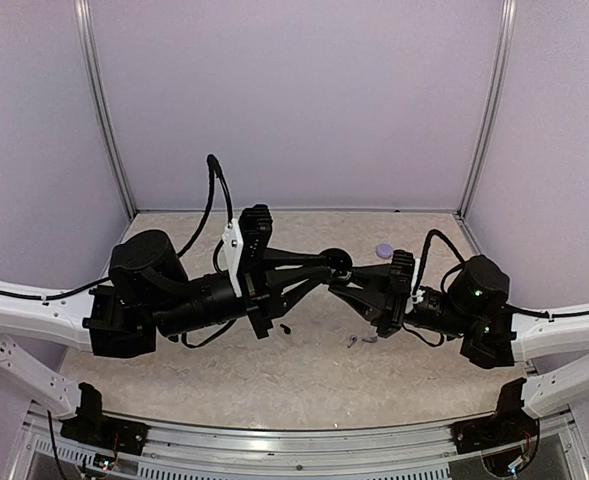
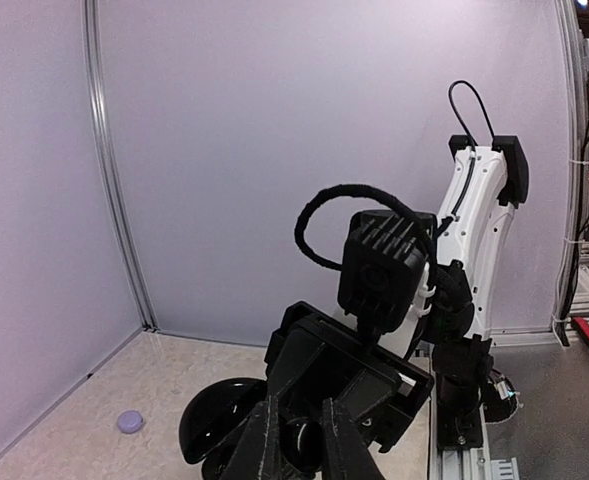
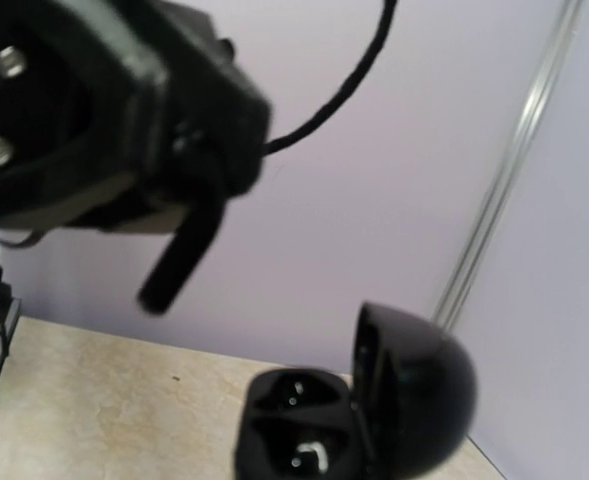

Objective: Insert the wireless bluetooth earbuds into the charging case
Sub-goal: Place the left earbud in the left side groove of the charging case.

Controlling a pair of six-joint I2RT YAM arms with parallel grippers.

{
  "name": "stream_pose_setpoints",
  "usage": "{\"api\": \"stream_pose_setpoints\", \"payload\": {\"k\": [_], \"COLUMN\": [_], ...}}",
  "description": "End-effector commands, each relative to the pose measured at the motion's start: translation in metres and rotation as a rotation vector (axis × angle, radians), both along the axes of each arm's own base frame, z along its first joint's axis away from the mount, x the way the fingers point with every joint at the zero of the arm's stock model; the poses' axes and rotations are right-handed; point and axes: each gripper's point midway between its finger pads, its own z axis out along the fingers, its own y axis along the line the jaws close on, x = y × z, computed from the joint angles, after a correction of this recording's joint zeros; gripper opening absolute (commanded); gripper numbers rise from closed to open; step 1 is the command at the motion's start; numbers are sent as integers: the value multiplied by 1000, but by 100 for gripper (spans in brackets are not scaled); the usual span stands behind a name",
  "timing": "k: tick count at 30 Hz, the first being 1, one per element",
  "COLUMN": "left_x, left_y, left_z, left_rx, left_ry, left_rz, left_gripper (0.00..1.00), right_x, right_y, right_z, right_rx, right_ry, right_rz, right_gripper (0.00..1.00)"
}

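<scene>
Nearest you, the beige, speckled, stone-look desk (image 1: 224, 370) carries the two tiny pale lavender-white earbuds (image 1: 353, 341). They lie loose on it just nearer you than your right tool, a thin stem showing on at least one of them. A small black speck-like piece (image 1: 286, 327) lies to their left, apart from them.

Above the middle of the desk is a glossy black plastic clamshell case (image 3: 304, 425), hinged open. It has a rounded base with two shiny hollows, and its smooth domed lid (image 3: 414, 400) stands upright at one side.

Farther back, the small round matte pale-lavender charging case (image 1: 384, 251) rests flat and closed on the desk, well apart from the earbuds and from both tools.

Your two arms reach inward from the sides, forearms low and nearly level, and meet tip to tip over mid-desk. Your right tool (image 1: 346, 283) is clamped on the black case at its base and holds it up. Your left tool (image 1: 322, 273) points in from the opposite side with its fingers drawn almost together. You cannot tell whether anything sits between them, or whether they touch the black case.
</scene>
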Motion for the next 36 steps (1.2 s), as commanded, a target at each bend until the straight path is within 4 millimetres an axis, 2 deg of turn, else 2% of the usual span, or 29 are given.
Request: {"api": "stream_pose_setpoints", "payload": {"k": [1, 16, 22, 36], "left_x": [2, 10, 16, 15], "left_y": [-5, -12, -12, -17], "left_z": [17, 18, 9, -5], "left_rx": [-50, -53, -27, 19], "left_ry": [-22, -15, -22, -29], "left_rz": [14, 53, 89, 77], "left_gripper": [4, 1, 0, 0], "right_x": [-1, -10, -12, -12], "right_y": [-1, 6, 4, 0], "right_z": [22, 15, 19, 33], "right_rx": [80, 67, 79, 129], "right_ry": [29, 50, 49, 89], "right_rz": [2, 30, 33, 41], "right_gripper": [5, 4, 4, 4]}}
